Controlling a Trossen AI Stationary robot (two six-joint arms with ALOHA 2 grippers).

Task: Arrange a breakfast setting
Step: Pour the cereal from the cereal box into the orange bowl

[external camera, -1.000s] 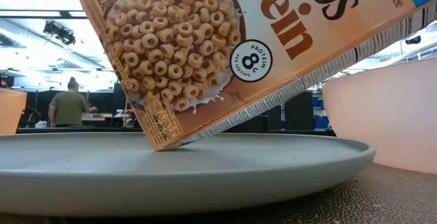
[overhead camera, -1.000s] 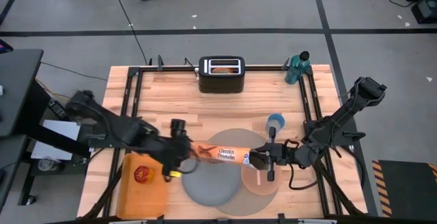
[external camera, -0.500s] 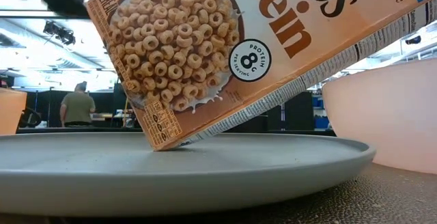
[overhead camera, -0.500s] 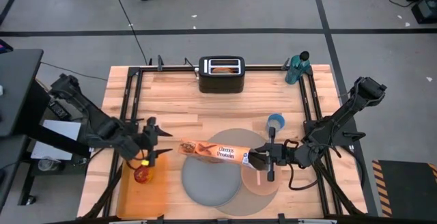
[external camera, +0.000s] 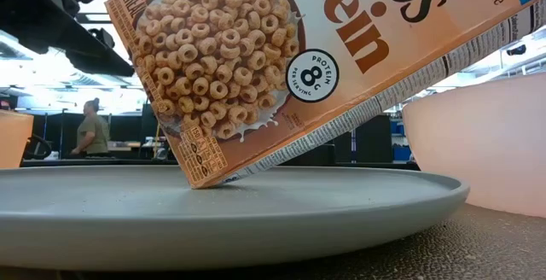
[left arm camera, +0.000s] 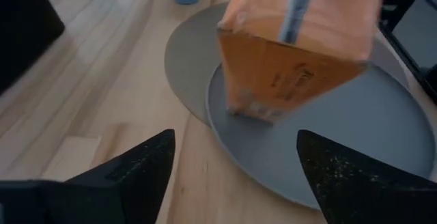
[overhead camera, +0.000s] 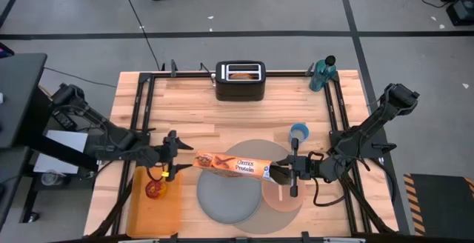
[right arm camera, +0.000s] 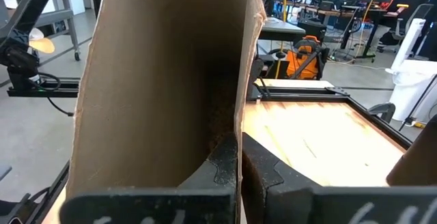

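An orange cereal box slants above the grey plate, which sits on the round placemat. The box's lower corner stands on the plate. My right gripper is shut on the box's open upper end, over the pink bowl. My left gripper hangs open just left of the box's lower end, with nothing between its fingers. A red apple lies on the orange board. My right gripper pinches one wall of the box at its open end, one finger inside the box and one outside. The fingers come in nearly level from the table's right, along the box. The box tilts down to the left, its lower corner on the plate.
A black toaster with something brown in its slot stands at the far edge. A green bottle is at the far right and a blue cup beyond the bowl. A person stands in the room behind.
My left gripper has drawn back from the box's lower end toward the table's left edge and sunk lower, then eased a little back toward the box. The box has kept its tilt, its corner still on the plate.
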